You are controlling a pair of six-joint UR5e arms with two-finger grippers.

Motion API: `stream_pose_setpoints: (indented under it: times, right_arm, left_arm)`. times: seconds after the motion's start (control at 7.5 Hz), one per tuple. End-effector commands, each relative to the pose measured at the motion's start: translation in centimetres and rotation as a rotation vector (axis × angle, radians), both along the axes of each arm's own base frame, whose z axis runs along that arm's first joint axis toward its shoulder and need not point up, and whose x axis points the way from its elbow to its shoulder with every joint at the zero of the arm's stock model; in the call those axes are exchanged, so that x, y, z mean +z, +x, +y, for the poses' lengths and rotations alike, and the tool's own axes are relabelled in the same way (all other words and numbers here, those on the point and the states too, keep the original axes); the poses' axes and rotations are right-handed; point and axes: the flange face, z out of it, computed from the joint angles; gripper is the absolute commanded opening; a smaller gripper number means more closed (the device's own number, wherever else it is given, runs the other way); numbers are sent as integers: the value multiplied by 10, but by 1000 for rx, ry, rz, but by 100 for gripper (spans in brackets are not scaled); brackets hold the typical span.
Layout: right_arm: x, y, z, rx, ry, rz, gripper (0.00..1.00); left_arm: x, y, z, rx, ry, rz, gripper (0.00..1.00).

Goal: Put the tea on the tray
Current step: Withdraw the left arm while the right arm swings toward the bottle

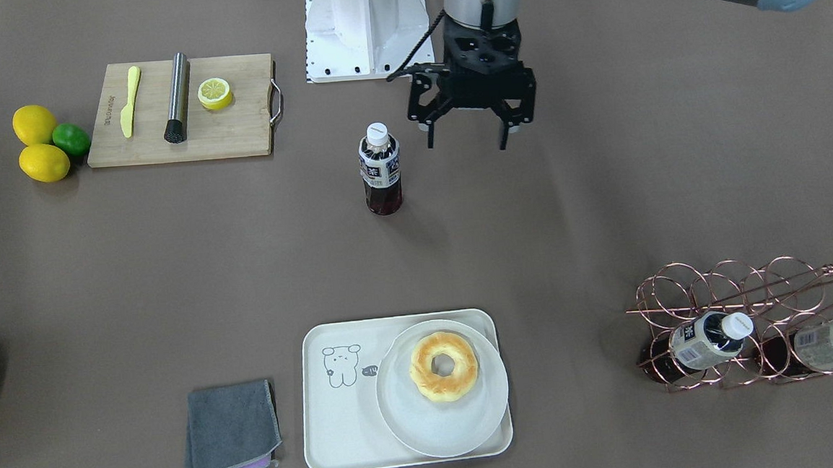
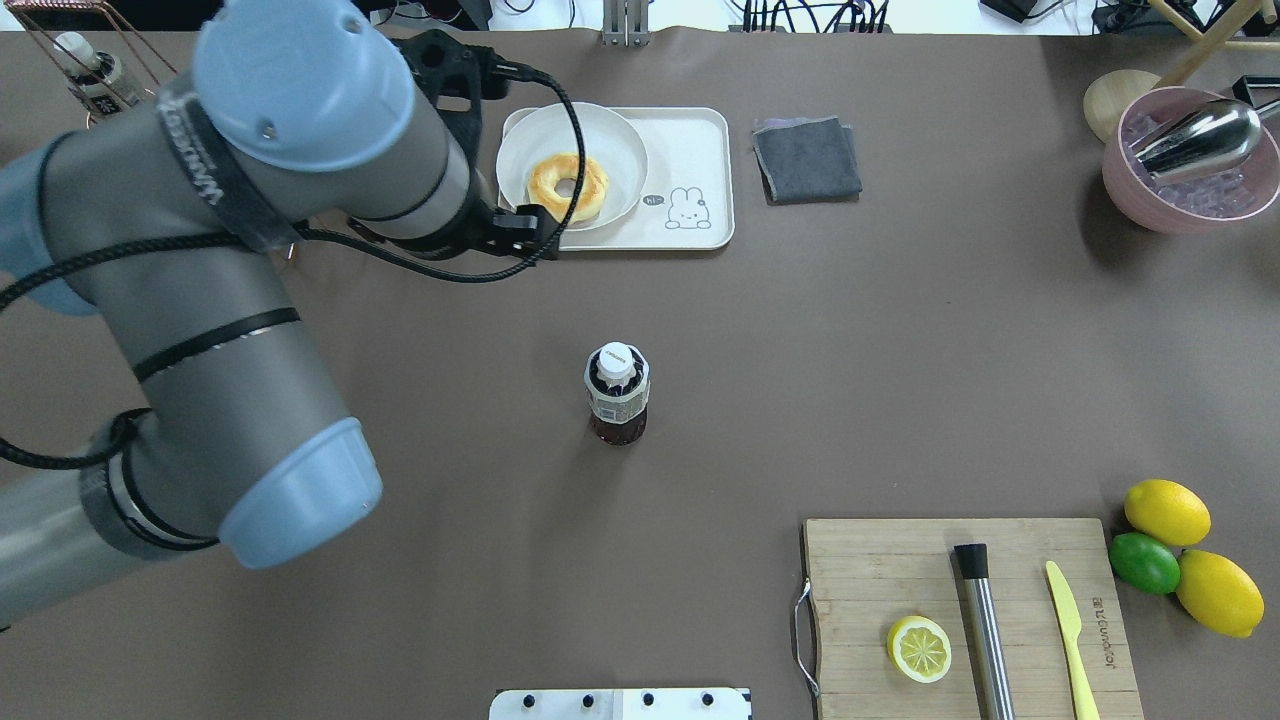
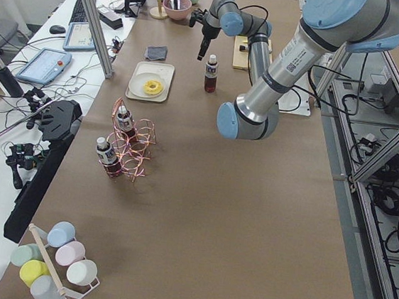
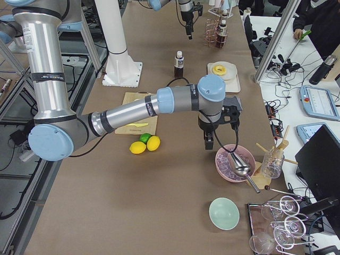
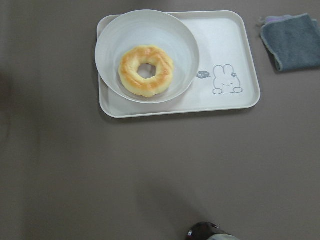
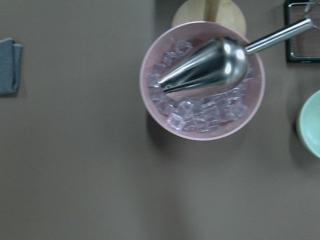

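Note:
The tea (image 1: 381,167) is a small bottle of dark drink with a white cap and a navy-and-white label. It stands upright at mid-table, also in the overhead view (image 2: 617,395). The cream-white tray (image 1: 340,412) with a small line-drawn animal lies at the operators' side, also in the left wrist view (image 5: 225,50). My left gripper (image 1: 467,144) is open and empty. It hovers above the table beside the bottle, apart from it. My right gripper (image 4: 206,142) hangs beside a pink bowl far from the bottle. It is open.
A pale plate (image 1: 428,421) with a doughnut (image 1: 443,367) fills half the tray. A grey cloth (image 1: 232,430) lies beside it. A cutting board (image 1: 237,136) holds a knife, a muddler and a lemon half. A copper rack (image 1: 747,315) holds two beige-label bottles. The pink ice bowl (image 6: 150,100) holds a scoop.

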Motion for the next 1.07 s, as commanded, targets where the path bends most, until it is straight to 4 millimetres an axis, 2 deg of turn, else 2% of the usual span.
stream_pose_setpoints:
  times: [0.0, 0.13, 0.27, 0.4, 0.53, 0.67, 0.8, 0.93]
  right_arm:
    - [-106, -89, -7, 42, -57, -91, 100]
    - [-140, -119, -18, 42, -56, -101, 100]
    - [-165, -146, -25, 29, -37, -95, 100]
    - [-189, -176, -28, 17, -13, -78, 100]
    - [-218, -212, -29, 27, -19, -74, 100]
    - [-245, -250, -26, 34, -13, -64, 100]
    - [-265, -279, -21, 36, -11, -62, 100]
    - [-281, -304, -16, 35, -9, -63, 100]
  left_arm:
    - [84, -103, -37, 73, 85, -122, 98]
    - [131, -136, -52, 46, 11, -163, 98]
    - [180, -165, -61, -2, -20, -182, 98]
    - [203, -197, -85, -67, -23, -175, 98]
    - [235, -218, -83, 0, 42, -225, 98]
    - [273, -269, -82, 64, 107, -271, 98]
    - [297, -288, -90, 65, 74, -281, 98]
    - [325, -303, -84, 49, 22, -297, 98]
